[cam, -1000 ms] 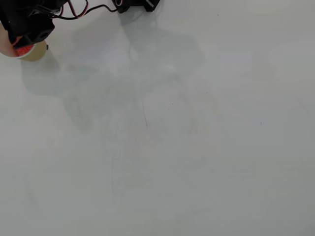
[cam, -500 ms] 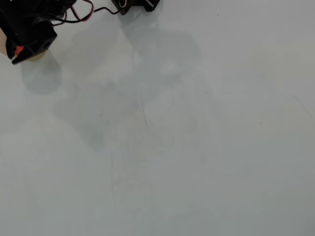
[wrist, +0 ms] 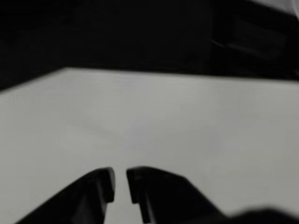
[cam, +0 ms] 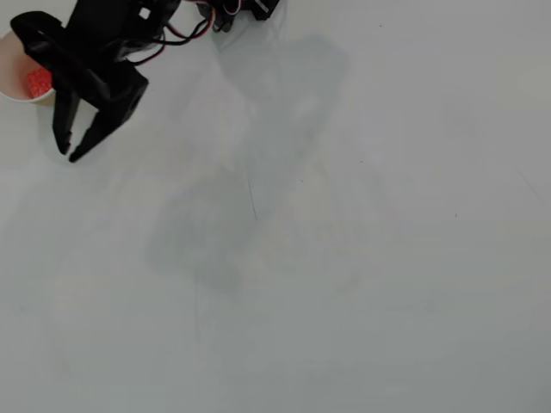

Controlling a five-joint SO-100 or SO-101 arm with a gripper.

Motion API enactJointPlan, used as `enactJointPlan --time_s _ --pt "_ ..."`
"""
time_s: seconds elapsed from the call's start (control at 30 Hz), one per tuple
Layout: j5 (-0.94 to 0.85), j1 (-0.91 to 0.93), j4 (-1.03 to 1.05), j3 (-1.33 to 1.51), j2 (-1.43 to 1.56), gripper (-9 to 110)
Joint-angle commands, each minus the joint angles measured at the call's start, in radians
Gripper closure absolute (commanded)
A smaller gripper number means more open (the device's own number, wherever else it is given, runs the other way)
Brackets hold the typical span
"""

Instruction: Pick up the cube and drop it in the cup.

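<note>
Cube (cam: 38, 82) lies inside cup (cam: 12, 89); empty fingers (cam: 66, 148) hover beside it.

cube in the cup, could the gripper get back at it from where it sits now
Probably not easily. The cube lies inside the cup at the overhead view's left edge, and the arm covers part of the rim. The gripper points away, jaws a narrow gap apart and empty.

One cube (cam: 38, 83), one cup (cam: 10, 86), one gripper (cam: 67, 152), one table (cam: 344, 258).
</note>
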Motion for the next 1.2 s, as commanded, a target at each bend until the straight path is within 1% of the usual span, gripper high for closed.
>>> enactJointPlan --time_s 0.0,0.17,0.53,0.9,1.17 --pt "0.002 -0.095 0.003 0.035 0.135 101" --pt "-0.002 -0.198 0.012 0.187 0.276 101" --pt "-0.008 -0.334 0.06 0.376 0.442 101" --pt "-0.009 -0.439 0.15 0.505 0.554 101" --pt "-0.011 -0.477 0.184 0.612 0.653 101"
